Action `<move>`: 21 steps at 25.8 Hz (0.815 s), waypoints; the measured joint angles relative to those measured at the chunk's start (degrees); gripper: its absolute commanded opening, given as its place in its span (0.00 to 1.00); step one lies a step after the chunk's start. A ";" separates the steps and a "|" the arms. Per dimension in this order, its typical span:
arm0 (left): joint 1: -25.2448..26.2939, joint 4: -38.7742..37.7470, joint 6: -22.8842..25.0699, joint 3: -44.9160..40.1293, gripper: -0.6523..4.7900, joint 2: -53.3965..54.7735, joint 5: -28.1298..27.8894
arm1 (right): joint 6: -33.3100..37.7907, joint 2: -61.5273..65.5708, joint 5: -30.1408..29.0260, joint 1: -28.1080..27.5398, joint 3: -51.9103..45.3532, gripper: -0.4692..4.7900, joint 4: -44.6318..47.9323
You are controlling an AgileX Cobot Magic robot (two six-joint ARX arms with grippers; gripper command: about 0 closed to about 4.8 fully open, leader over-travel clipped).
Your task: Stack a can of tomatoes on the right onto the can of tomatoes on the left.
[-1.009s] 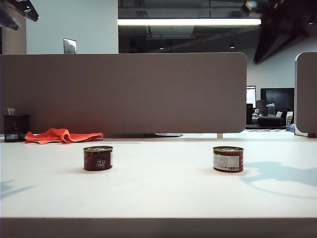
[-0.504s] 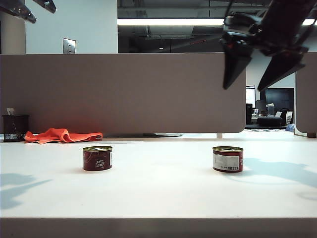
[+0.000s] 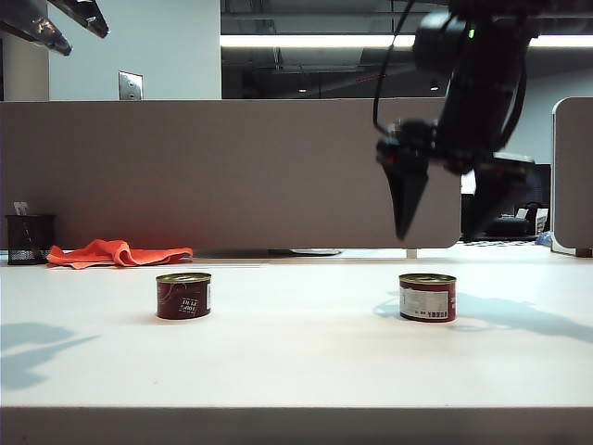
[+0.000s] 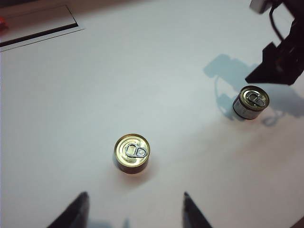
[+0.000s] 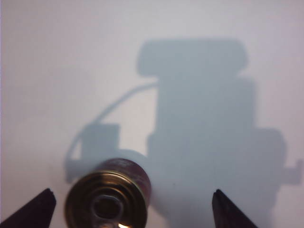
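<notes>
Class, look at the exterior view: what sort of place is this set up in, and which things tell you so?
Most likely an open-plan office or lab. A grey desk partition backs the white table, a mesh pen holder stands by it, and monitors and ceiling strip lights show beyond.

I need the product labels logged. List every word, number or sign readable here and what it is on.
None can be read.
left can: white patch with print on the dark red label, too blurred.
right can: white panel with fine print and a barcode-like strip, too small.
Lids in both wrist views: bare metal, no text.
</notes>
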 measured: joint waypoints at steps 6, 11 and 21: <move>-0.02 -0.04 0.17 0.00 0.57 0.00 -0.02 | 0.61 3.26 -0.96 0.57 -0.09 1.00 -2.93; 0.00 -0.13 0.17 0.00 0.57 0.00 -0.11 | 1.38 3.28 -1.84 4.00 -0.11 1.00 -2.89; 0.00 -0.85 0.17 0.00 0.57 0.00 -0.11 | 1.46 4.96 2.71 4.68 -0.02 1.00 -3.56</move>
